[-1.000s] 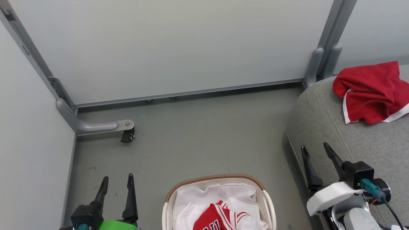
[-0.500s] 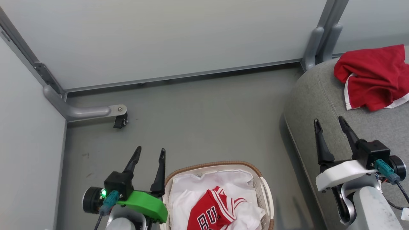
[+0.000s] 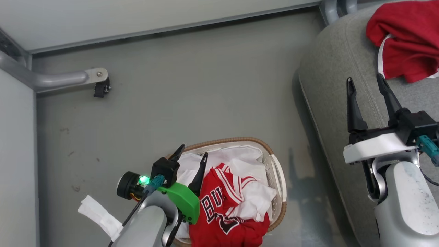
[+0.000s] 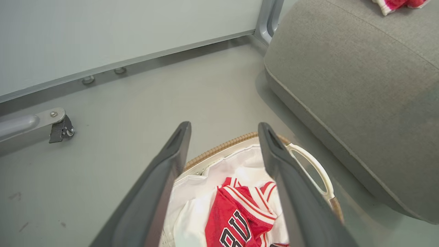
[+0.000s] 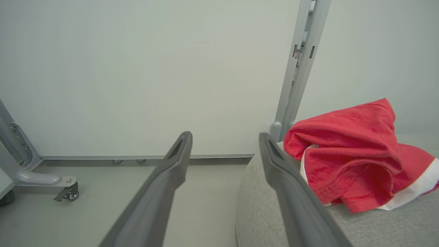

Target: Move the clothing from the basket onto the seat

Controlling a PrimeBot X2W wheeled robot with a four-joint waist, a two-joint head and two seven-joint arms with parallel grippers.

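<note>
A lab test bay staged as a home: pale partition panels [image 5: 137,68] in grey metal frames [image 5: 295,68], a castor foot [image 3: 101,88], bare grey floor [image 3: 192,85], sofa seat [image 4: 360,85], laundry basket [image 3: 278,175]

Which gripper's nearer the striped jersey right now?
Left. The left gripper is open over the basket's left edge, beside the jersey. The right gripper is open over the seat, off to the basket's right, near the red shorts.
</note>
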